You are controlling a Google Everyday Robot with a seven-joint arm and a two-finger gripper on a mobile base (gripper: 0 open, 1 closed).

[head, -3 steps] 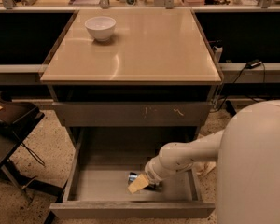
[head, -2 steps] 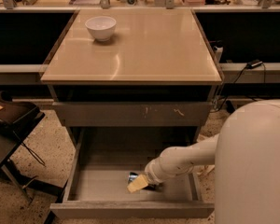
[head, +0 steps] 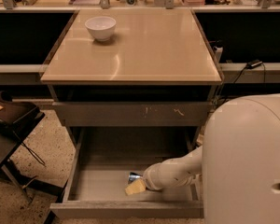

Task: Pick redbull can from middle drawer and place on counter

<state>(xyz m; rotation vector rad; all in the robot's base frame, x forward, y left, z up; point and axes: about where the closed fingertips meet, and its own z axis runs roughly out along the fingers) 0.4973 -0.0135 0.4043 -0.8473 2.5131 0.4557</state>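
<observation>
Gripper low inside the open drawer, toward the front and right of centre on its grey floor, at the end of a white arm coming in from the right. Sits right against the redbull can, of which only a small shiny silver part shows, just behind the gripper's pale yellow tip. Closed on the can or merely beside it: cannot tell from this angle. Can seemingly low on the drawer floor, mostly hidden by the gripper.

Drawer drawn well out, plain front panel nearest the camera, rest of the floor bare. Directly above, a shut grey drawer front with pale scratch marks. Over that, the glossy beige counter, carrying a white bowl near its back left corner, well apart from the can.

Bulky white robot body across the lower right of the view, covering the drawer's right end. Dark folding frame on the speckled ground at left, apart from the cabinet.
</observation>
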